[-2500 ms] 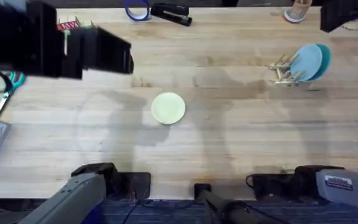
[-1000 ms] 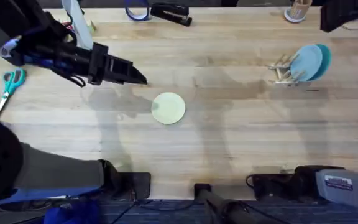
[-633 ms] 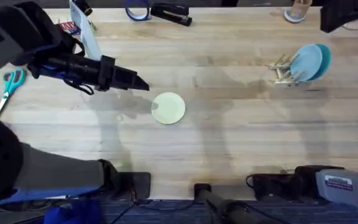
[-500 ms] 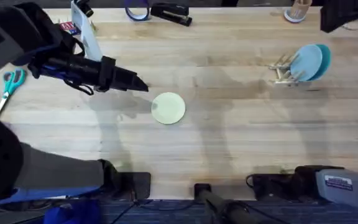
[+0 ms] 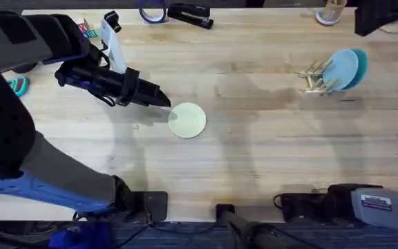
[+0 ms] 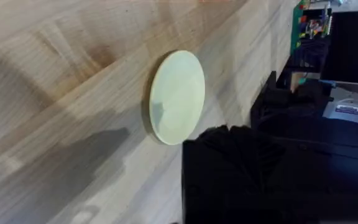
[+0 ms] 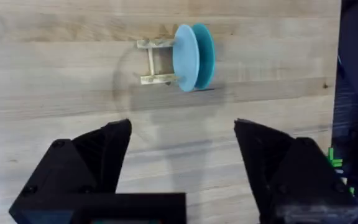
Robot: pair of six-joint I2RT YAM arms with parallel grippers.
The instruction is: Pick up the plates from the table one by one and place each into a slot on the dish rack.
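Note:
A pale yellow-cream plate (image 5: 187,120) (image 6: 178,97) lies flat on the table (image 5: 254,152) near its middle. My left gripper (image 5: 159,99) reaches in from the left, its tip just beside the plate's upper left rim and holding nothing that I can see. At the far right, the dish rack (image 5: 314,77) (image 7: 154,61) holds a light blue plate (image 5: 343,69) (image 7: 185,48) on edge, with a darker teal disc close behind it. My right gripper (image 7: 182,162) hangs high above the wood near the rack, open and empty.
Teal-handled scissors (image 5: 17,85) lie at the left edge. Along the far edge are a blue tape ring (image 5: 153,10), a black stapler (image 5: 189,14) and a pale round peg stand (image 5: 331,12). Both arm bases sit along the near edge.
The left arm swung in from the upper left and its gripper advanced rightward to the yellow plate's rim. The plates, the rack and the right arm have stayed put.

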